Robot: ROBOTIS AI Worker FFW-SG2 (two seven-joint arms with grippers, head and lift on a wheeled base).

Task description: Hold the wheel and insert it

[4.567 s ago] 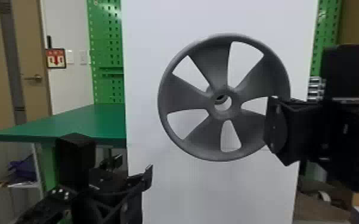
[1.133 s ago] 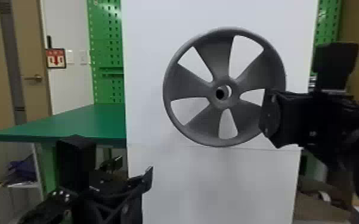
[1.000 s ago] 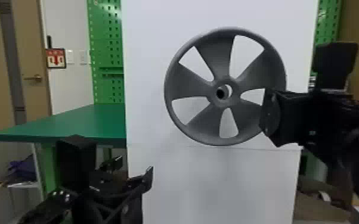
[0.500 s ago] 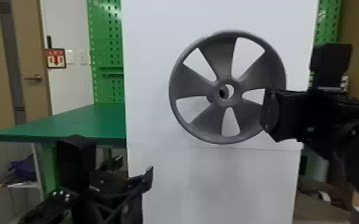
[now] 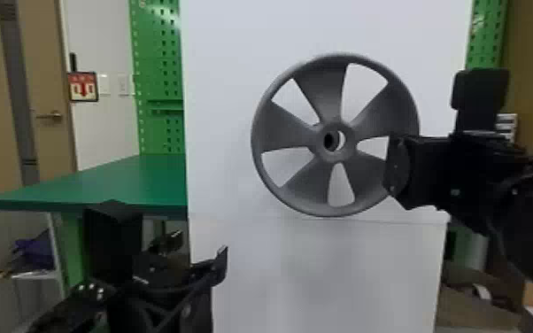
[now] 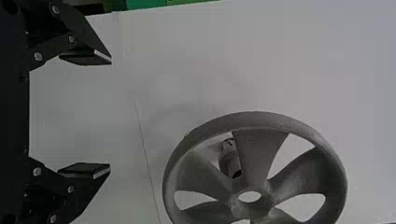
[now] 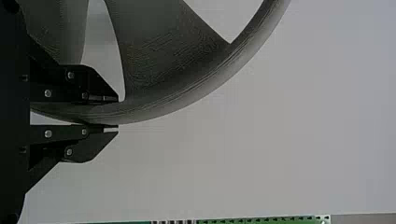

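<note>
The right claw is closed down to a narrow gap and has hold of the wheel by its rim. In the right wrist view one finger lies on the inner side of the rim and the other on the outer side, with the rim pinched between them. From this claw the grey wheel extends toward the robot's left, upright and roughly face-on to the head, its five broad spokes running in to the hub. The hub is level with the claw or a little higher, with a dark round shape showing in part of its hole.

Behind the wheel, the left wrist view shows a short peg through a gap between two spokes; how deep the space between wheel and peg is cannot be judged. A tall white board stands behind both, with a thin seam running across it just below the wheel.

Well to the left of the right claw, and lower, is the left claw, its fingers spread wide and empty, in front of the board's left edge. Beyond it, farther back and to the left, is a green desk. A green pegboard rises behind that, and farther left of the claws are a red-and-white sign and a brown door with a lever handle.
</note>
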